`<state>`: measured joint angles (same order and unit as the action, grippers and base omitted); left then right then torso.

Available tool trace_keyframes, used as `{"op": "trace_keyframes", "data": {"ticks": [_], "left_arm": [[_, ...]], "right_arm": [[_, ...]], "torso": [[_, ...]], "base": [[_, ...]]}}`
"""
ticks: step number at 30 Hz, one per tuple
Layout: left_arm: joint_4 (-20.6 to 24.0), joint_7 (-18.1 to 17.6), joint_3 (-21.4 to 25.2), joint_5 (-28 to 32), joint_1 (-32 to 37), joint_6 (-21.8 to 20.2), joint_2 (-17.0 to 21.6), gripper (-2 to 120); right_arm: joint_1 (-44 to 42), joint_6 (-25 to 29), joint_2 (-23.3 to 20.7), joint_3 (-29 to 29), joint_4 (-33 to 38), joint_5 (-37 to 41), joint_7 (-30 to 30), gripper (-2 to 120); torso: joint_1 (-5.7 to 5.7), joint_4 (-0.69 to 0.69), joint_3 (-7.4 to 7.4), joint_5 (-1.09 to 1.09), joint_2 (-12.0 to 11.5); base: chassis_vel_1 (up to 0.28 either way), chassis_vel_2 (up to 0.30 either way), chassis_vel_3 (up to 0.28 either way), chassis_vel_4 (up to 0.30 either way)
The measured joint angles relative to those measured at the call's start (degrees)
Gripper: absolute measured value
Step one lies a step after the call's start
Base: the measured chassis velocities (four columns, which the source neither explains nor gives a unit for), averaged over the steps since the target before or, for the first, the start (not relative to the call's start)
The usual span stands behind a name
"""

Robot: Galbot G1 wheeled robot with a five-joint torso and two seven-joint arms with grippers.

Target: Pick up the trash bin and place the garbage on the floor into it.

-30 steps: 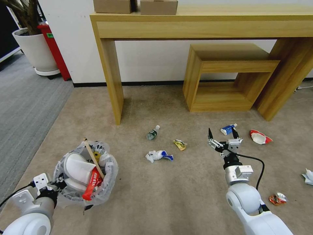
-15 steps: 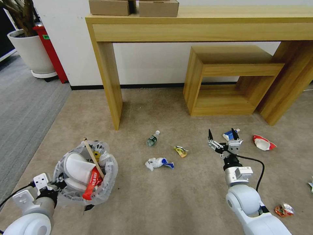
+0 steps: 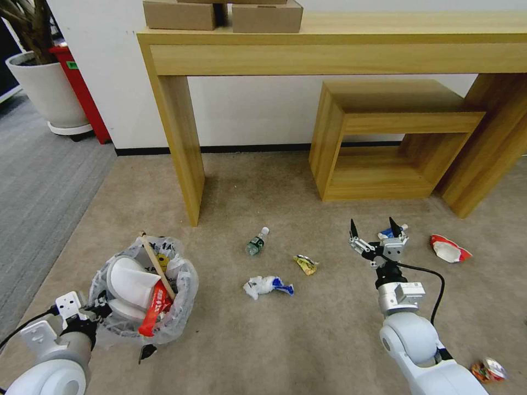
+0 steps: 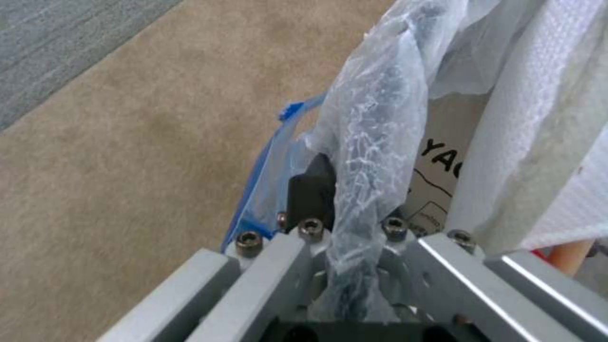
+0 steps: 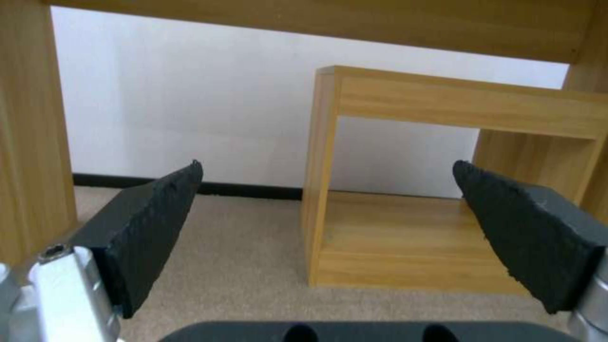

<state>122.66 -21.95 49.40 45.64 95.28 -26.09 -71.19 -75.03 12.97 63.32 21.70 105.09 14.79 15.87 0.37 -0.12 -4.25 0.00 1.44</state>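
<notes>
trash bin point(image 3: 144, 293) sits off to the robot's left, carried by the left gripper point(image 3: 99, 305), whose jaws are clamped on the bag-wrapped rim; the left wrist view shows crinkled plastic point(image 4: 370, 142) pinched between them. it is well filled already: two white slippers point(image 3: 127, 285), a red wrapper point(image 3: 155, 310) and a wooden stick point(image 3: 157, 266) poke out of the liner. the right gripper point(image 3: 379, 230) hangs forward and low with its fingers point(image 5: 152, 223) spread wide and nothing in them, pointing toward the low wooden shelf point(image 3: 387, 140).

so pickup of the bin looks done and the collecting roughly half done. left on the floor point(image 3: 307, 340): a blue-white tube point(image 3: 391, 233) just past the open gripper, partly hidden by it, a red-and-white wrapper point(image 3: 449, 249) farther right, a small bottle point(image 3: 257, 241), a yellow wrapper point(image 3: 306, 264), a crumpled white-and-blue wad point(image 3: 267, 285), and what is probably a crushed can point(image 3: 487, 370) by the right arm's base.
</notes>
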Motion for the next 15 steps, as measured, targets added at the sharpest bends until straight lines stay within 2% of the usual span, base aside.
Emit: {"op": "trace_keyframes", "data": {"ticks": [8, 15], "left_arm": [[0.0, 0.18, -0.05, -0.31, 0.21, 0.29, -0.19, 0], [-0.17, 0.28, -0.18, -0.51, 0.15, 0.32, -0.45, 0]], "right_arm": [[-0.08, 0.55, 0.16, -0.02, -0.03, -0.2, 0.0, 100], [0.23, 1.26, 0.25, -0.23, -0.25, -0.33, -0.11, 100]], "torso": [[0.01, 0.0, 0.0, -0.01, 0.0], [0.0, 0.0, 0.0, 0.0, 0.0]], "base": [[-0.104, 0.094, 0.104, -0.091], [-0.022, 0.02, 0.011, -0.019]]}}
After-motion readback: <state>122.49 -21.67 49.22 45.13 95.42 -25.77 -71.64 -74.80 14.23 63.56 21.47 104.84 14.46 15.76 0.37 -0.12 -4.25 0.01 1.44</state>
